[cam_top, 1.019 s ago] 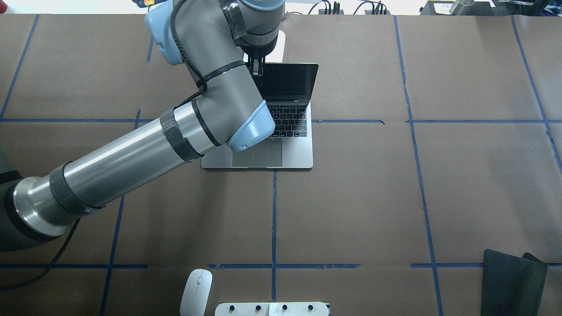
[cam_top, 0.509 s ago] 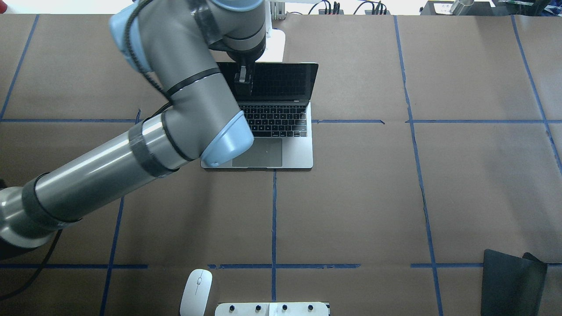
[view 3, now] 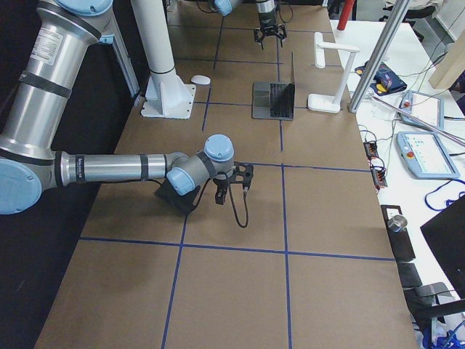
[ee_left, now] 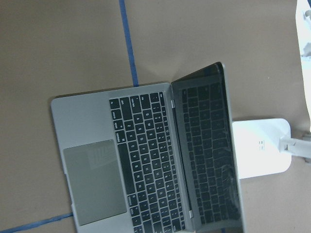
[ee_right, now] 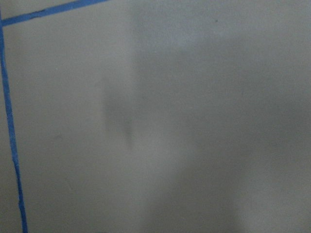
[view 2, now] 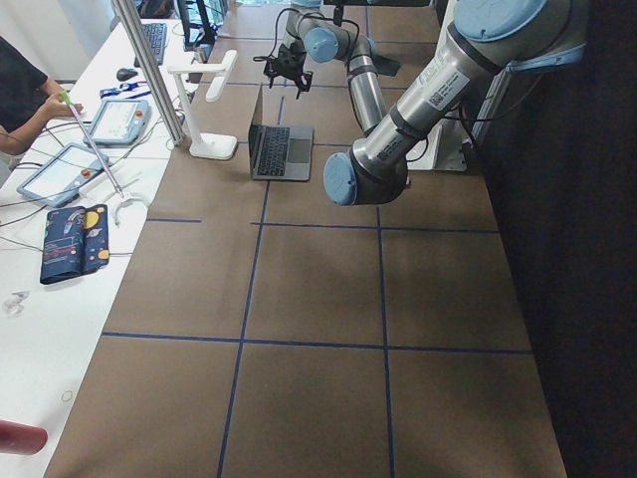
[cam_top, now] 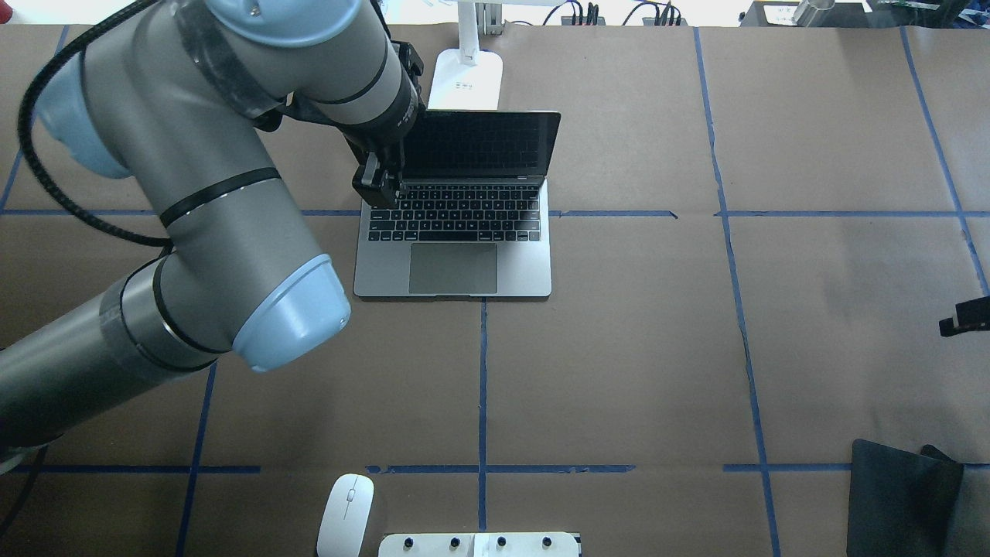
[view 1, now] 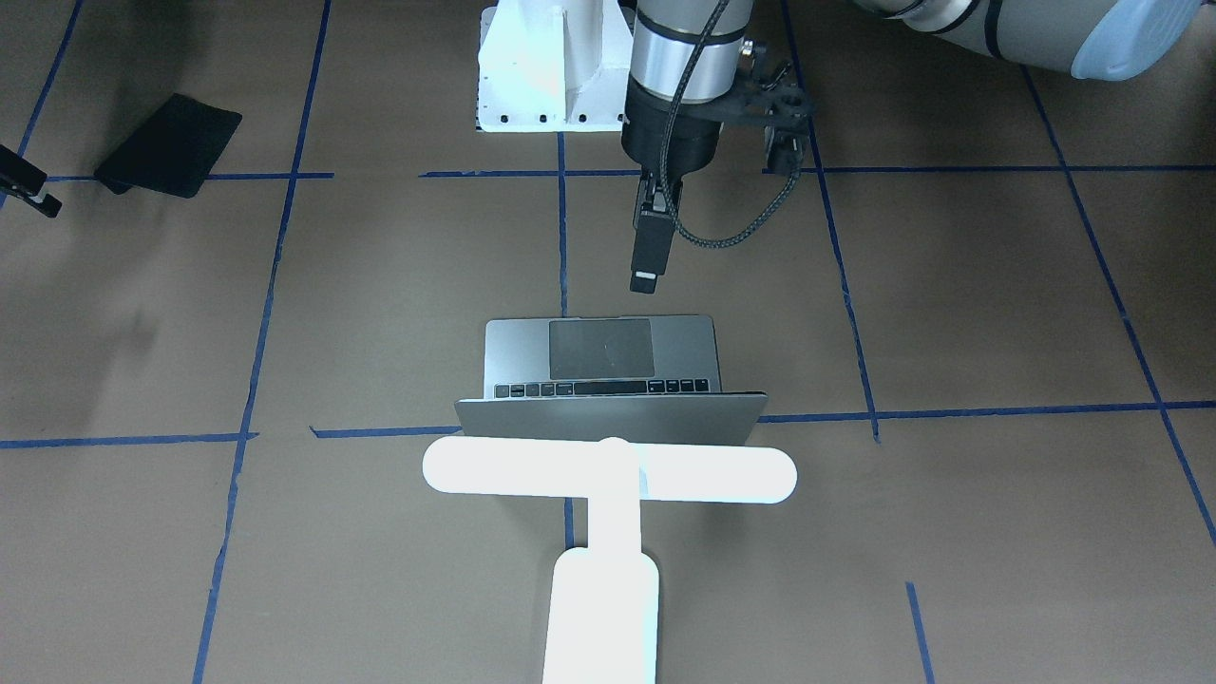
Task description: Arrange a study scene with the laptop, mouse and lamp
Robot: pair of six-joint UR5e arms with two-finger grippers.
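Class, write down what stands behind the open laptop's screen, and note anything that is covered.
The bright white T-shaped desk lamp stands just behind the slim silver-grey laptop, apart from it. Seen from the front, its bar covers the lid's lower back.

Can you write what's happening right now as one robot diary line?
laptop: open | lamp: behind its lid | mouse: apart, by the pedestal | left gripper: hovers by laptop, holding nothing | jaws: wide open

soft, even light from overhead on the brown table [cam_top: 619, 348], shadows faint. the lamp [view 1: 608, 472] is blown out to flat white from the front, no detail. the right wrist view is dim and blurred, one vague smudge of shadow. the laptop [ee_left: 146, 155] screen mirrors its keys, sharp.
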